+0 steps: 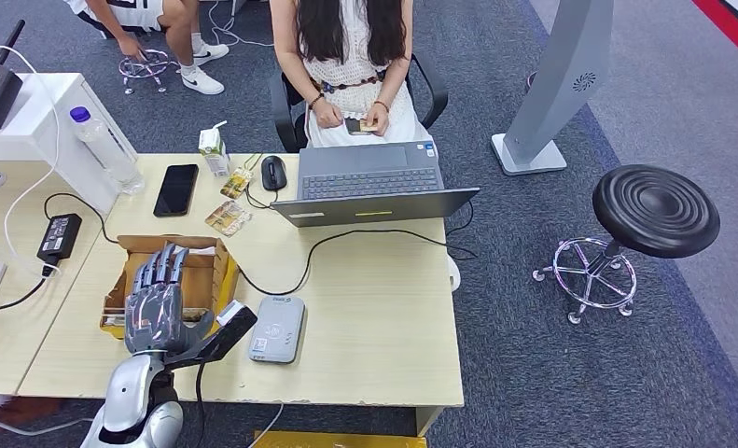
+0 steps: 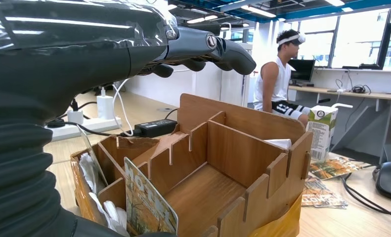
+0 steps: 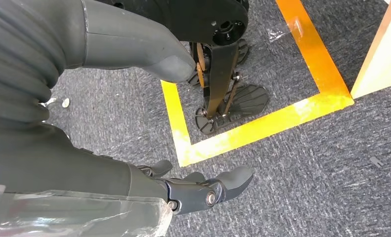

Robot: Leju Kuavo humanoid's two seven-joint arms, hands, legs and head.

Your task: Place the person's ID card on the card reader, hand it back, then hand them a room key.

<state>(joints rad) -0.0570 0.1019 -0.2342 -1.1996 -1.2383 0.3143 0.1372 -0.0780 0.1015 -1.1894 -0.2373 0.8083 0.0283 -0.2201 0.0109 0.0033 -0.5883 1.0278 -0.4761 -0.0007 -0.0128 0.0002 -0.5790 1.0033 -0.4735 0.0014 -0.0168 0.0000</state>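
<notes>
Hovering over wooden box (image 1: 204,271), robot hand (image 1: 156,303), card reader (image 1: 277,329) beside

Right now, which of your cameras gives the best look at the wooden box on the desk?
The left wrist view: the wooden box is close up, so its slotted dividers, open compartments and a card standing in one show plainly. The head view shows the box from above, small and partly hidden by the left hand. The right wrist view looks at the floor.

An open-plan office: pale wooden desks (image 1: 365,308) at left over grey carpet (image 1: 551,373), an open laptop (image 1: 374,182) at upper centre, a black stool (image 1: 654,210) at right, ceiling strip lights and big windows behind.
</notes>
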